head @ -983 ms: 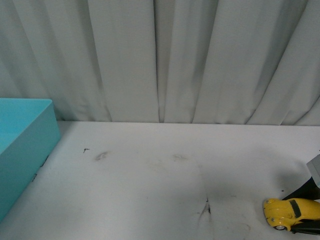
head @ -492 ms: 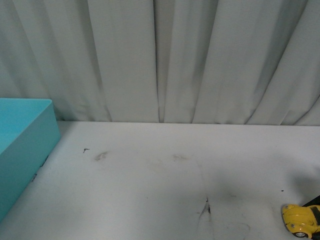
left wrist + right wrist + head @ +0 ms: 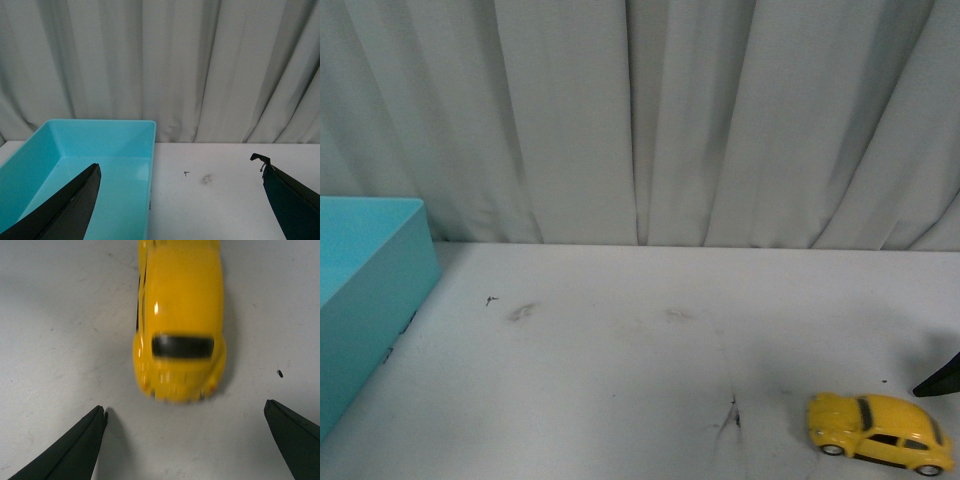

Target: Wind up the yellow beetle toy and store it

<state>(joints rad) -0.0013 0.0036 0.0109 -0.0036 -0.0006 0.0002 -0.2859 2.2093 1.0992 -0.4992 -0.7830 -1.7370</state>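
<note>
The yellow beetle toy [image 3: 878, 431] stands on its wheels on the white table at the front right, free of any grip. In the right wrist view the yellow beetle toy [image 3: 180, 322] is blurred and lies just beyond my right gripper [image 3: 186, 412], which is open with bare table between its fingers. Only a dark fingertip [image 3: 942, 380] of that gripper shows at the right edge of the front view. My left gripper [image 3: 180, 172] is open above the table beside the teal bin [image 3: 125, 135], holding nothing.
The teal bin [image 3: 380, 270] sits at the table's left edge. Grey curtains [image 3: 640, 120] hang behind the table's back edge. Small dark scuff marks [image 3: 733, 415] dot the tabletop.
The right gripper pulled the beetle toy to the right, then let go. The toy now sits free and further left on the table, and the gripper has drawn back to the right edge.
</note>
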